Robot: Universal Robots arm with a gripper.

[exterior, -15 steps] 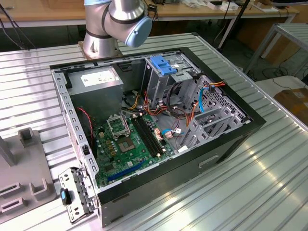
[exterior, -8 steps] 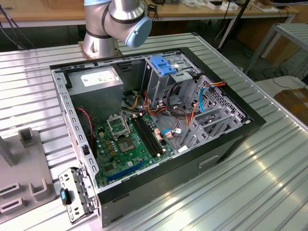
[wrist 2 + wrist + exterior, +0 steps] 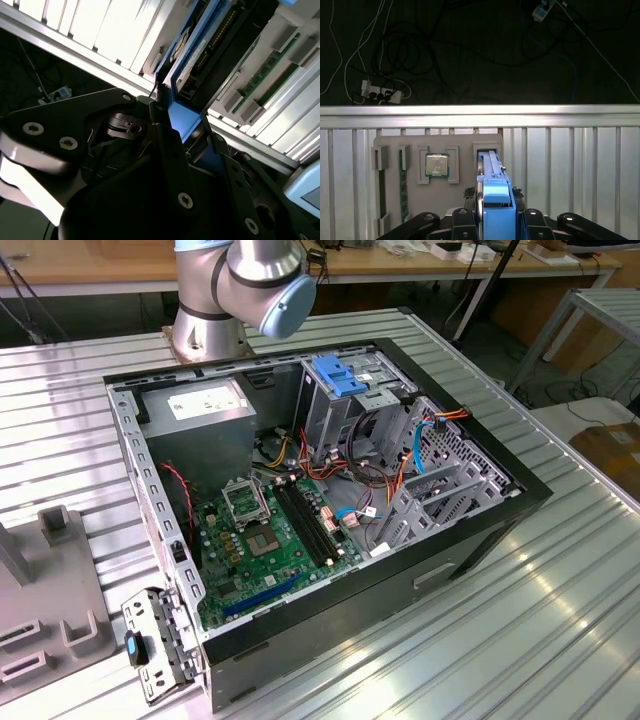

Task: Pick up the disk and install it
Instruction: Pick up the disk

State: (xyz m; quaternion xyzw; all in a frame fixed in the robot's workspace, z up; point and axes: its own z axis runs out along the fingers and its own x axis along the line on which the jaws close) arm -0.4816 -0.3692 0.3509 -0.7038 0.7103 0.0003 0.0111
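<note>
no print can be read: the label (image 3: 200,400) on the power supply (image 3: 215,435) and the sticker (image 3: 192,62) on the disk (image 3: 182,119) are illegible

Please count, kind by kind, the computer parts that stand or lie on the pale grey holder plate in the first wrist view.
Thin green memory boards standing on edge: 2
Square silver processor chip: 1
Dark grey hard disk in a bright blue plastic frame: 0
Total: 3
</note>
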